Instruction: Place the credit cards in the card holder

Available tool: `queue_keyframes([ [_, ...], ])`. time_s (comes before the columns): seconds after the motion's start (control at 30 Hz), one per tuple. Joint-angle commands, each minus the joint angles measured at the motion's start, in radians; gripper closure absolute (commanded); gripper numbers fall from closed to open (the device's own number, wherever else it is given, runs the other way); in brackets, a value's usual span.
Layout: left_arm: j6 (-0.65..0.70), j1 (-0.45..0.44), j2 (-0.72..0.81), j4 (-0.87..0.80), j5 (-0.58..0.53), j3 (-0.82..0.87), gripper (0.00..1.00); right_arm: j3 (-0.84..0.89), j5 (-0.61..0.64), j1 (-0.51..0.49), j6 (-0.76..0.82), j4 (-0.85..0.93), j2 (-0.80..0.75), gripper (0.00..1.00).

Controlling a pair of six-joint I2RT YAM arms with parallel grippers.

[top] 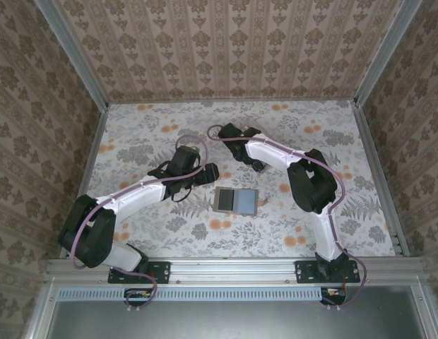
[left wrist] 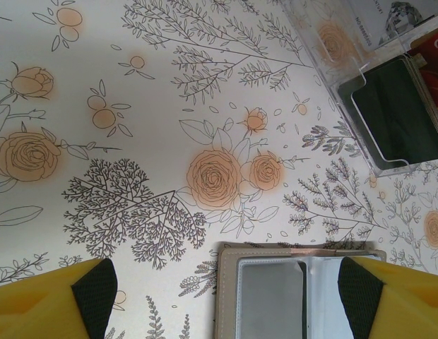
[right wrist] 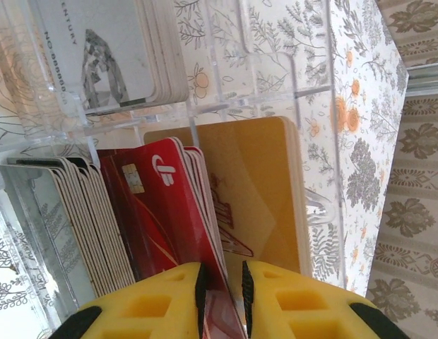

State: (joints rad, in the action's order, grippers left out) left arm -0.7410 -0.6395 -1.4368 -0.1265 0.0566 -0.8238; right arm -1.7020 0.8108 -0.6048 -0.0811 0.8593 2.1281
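The card holder (top: 235,200) lies open and flat on the table; its grey-taupe edge and clear pockets (left wrist: 275,289) sit between my left fingers. My left gripper (top: 208,174) (left wrist: 228,296) hovers above it, jaws wide apart and empty. My right gripper (top: 258,164) (right wrist: 225,272) reaches into a clear box (right wrist: 318,92), its narrowly parted jaws straddling the edge of a red credit card (right wrist: 159,212). The card rests against the left pad, with a thin gap to the right pad. An orange-yellow card (right wrist: 254,183) stands just behind the red ones.
The clear box (left wrist: 346,53) stands past the card holder, with a black card (left wrist: 399,109) in one compartment. Other compartments hold a tan stack (right wrist: 70,226) and grey-white cards (right wrist: 99,56). Patterned walls enclose the floral table (top: 332,141).
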Motion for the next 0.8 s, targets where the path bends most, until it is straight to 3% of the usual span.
queue_keyframes([
  [0.0, -0.019, 0.006, -0.005, 0.007, 0.013, 0.010, 0.15, 0.014, 0.048, 0.005, 0.001, -0.001, -0.048, 0.75],
  [0.27, -0.025, 0.006, -0.004, 0.011, 0.017, 0.016, 0.16, 0.020, 0.024, 0.008, -0.005, 0.005, -0.052, 0.77],
  [0.4, -0.028, 0.006, -0.002, 0.011, 0.016, 0.017, 0.16, 0.018, -0.041, 0.016, -0.015, 0.015, -0.046, 0.70],
  [0.77, -0.031, 0.006, -0.005, 0.011, 0.014, 0.017, 0.16, 0.004, -0.019, 0.016, 0.001, 0.012, 0.013, 0.65],
])
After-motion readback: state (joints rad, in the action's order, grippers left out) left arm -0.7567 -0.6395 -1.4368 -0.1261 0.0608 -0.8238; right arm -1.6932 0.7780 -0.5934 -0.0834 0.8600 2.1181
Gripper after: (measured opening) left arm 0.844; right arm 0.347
